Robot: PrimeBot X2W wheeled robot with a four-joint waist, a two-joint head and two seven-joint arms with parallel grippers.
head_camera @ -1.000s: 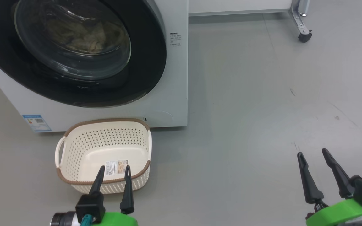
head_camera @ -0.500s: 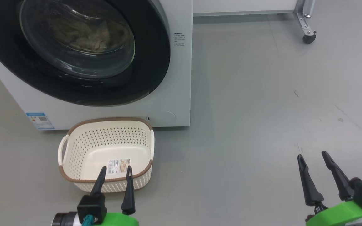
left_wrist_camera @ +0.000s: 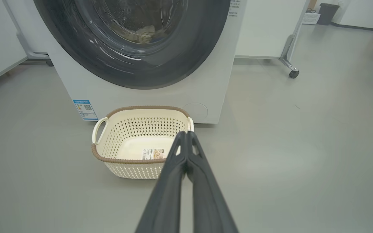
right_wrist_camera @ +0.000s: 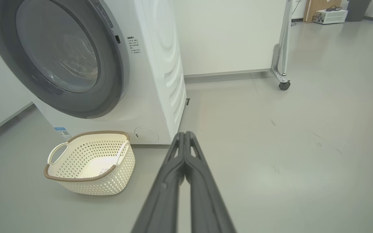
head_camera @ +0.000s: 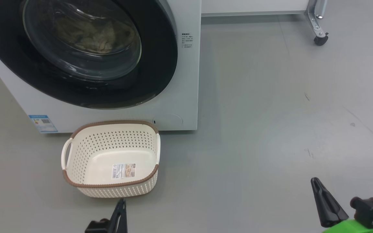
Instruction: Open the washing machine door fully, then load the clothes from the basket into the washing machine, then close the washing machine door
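Observation:
The white washing machine [head_camera: 186,81] stands at the upper left with its black-rimmed round door [head_camera: 160,48] flat against the front. Through the domed glass, cream-yellow clothes [head_camera: 92,34] lie inside the drum. On the floor before it sits the cream perforated basket [head_camera: 76,155], with just a paper label on its base. My left gripper [head_camera: 120,202] is shut near the bottom edge, just in front of the basket, holding nothing. My right gripper [head_camera: 315,182] is shut at the lower right, over bare floor. In each wrist view the fingers [left_wrist_camera: 186,152] [right_wrist_camera: 185,152] are pressed together.
Grey floor stretches to the right of the machine. A white panel on a metal leg with a black caster [head_camera: 319,39] stands at the back right. A blue sticker [head_camera: 43,123] marks the machine's lower left front. A dark bin [left_wrist_camera: 330,13] stands far off.
Both grippers have closed from open and drawn back toward the bottom edge. The left fingertips no longer overlap the basket. The camera has shifted slightly.

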